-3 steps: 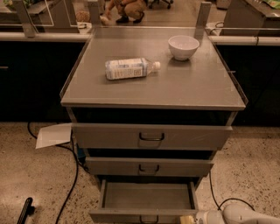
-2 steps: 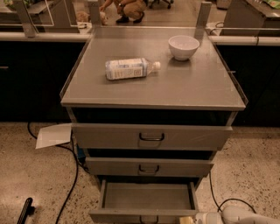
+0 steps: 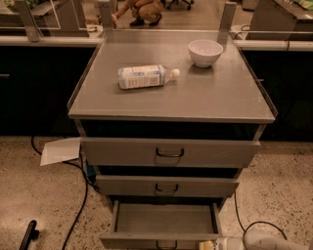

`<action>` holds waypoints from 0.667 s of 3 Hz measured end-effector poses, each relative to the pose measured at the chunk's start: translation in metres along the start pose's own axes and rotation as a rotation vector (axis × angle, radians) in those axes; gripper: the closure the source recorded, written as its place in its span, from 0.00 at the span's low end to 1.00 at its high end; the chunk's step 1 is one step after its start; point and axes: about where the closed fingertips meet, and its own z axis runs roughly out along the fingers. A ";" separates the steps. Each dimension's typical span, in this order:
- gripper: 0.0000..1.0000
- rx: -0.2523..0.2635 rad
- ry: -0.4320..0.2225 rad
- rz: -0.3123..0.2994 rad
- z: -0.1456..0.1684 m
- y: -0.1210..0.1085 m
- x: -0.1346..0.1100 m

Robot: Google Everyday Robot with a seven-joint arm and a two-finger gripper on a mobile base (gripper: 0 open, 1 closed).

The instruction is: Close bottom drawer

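The bottom drawer (image 3: 166, 222) stands pulled out from the cabinet, lowest of three grey drawers, its bare inside open to view. Its front runs along the lower edge of the picture, and only the top of its dark handle (image 3: 166, 242) shows.

The gripper (image 3: 215, 243) sits at the bottom edge, right of centre, just at the right end of that drawer's front. It is shut; whether it touches the front cannot be told. The white arm (image 3: 274, 240) reaches in behind it from the lower right corner.

Above, the middle drawer (image 3: 127, 185) and the top drawer (image 3: 122, 152) each carry a dark loop handle at centre. Each looks a little wider than the one below, the top one widest.

On the tabletop (image 3: 220, 97) a clear bottle (image 3: 146, 76) with a pale label lies on its side, cap pointing right. A white bowl (image 3: 205, 52) stands upright near the back right, well apart from the bottle.

On the speckled floor (image 3: 29, 195), a white sheet (image 3: 61, 150) lies left of the cabinet. A black cable (image 3: 80, 195) runs down beside it, and a dark stick-like object (image 3: 28, 235) lies at the lower left. Another cable (image 3: 244, 219) curls at the right.

A crouching person (image 3: 139, 10) shows partly at the top.
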 end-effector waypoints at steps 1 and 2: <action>1.00 0.000 0.001 0.003 0.007 -0.003 -0.008; 1.00 0.004 0.016 0.000 0.017 -0.004 -0.018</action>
